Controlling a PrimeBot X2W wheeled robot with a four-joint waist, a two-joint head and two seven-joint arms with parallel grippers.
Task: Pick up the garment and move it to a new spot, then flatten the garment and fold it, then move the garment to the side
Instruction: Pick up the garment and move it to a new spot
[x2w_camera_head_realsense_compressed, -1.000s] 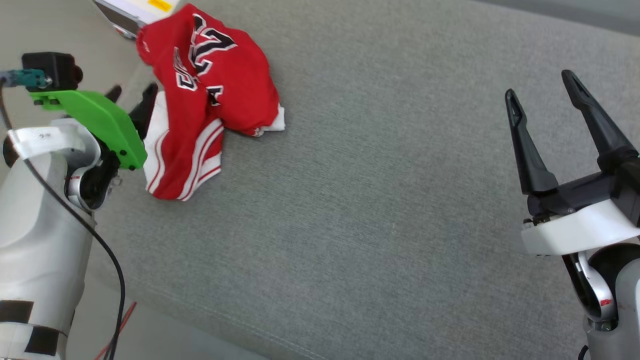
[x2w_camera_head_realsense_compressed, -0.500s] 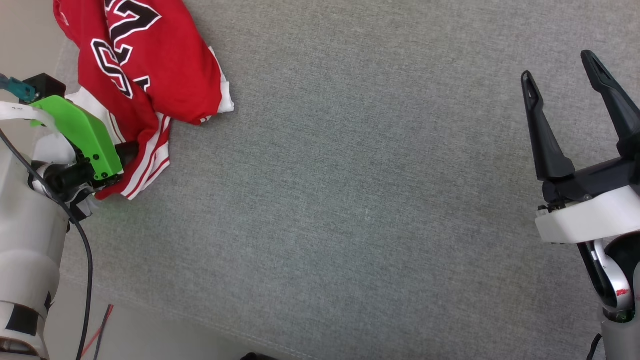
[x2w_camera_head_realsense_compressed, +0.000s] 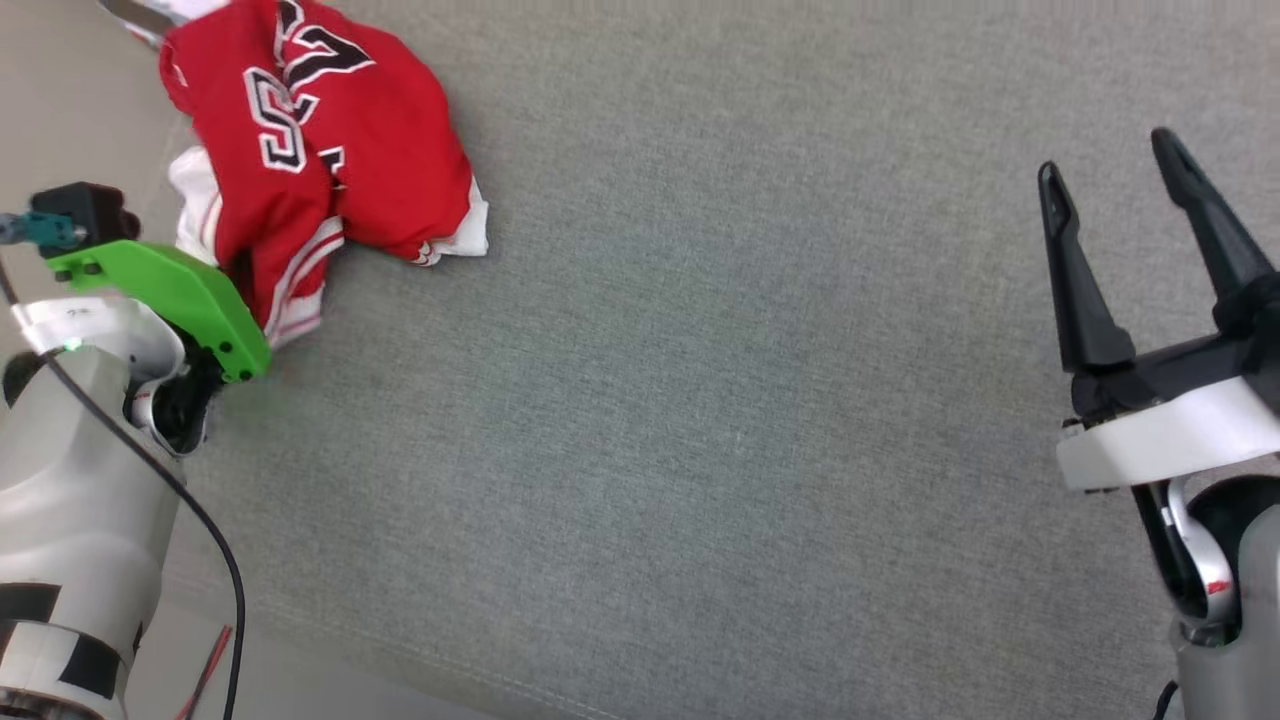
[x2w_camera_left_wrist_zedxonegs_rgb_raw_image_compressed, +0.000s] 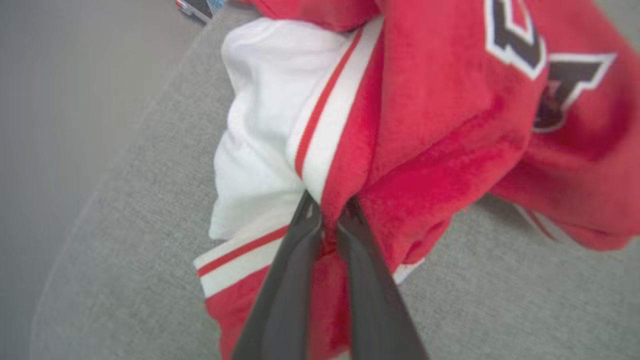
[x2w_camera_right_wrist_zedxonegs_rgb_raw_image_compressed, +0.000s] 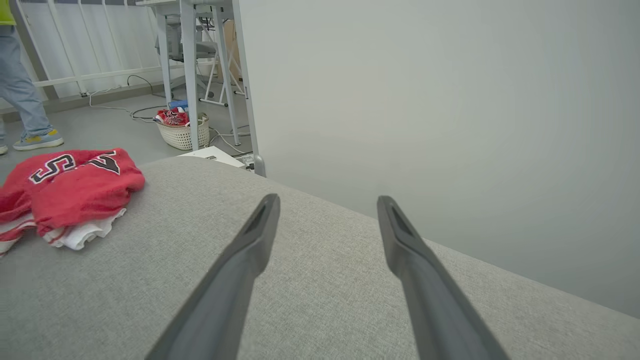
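The garment is a crumpled red jersey shirt with white sleeves, striped trim and black lettering, lying at the far left of the grey cushion. In the left wrist view my left gripper is shut on a fold of the garment where red cloth meets the striped trim. From the head view, the green camera mount hides most of the left gripper at the garment's near edge. My right gripper hangs open far to the right over bare cushion, nothing between its fingers. The right wrist view has the right gripper and the garment at left.
The cushion's left edge runs just beside the garment, with floor beyond. A white box lies past the garment. A pale panel stands behind the cushion. Farther off are a laundry basket, table legs and a person's legs.
My left gripper has gone from open beside the garment to shut on its near edge, and the cloth there has bunched up. The head camera shifted. The right gripper stayed open.
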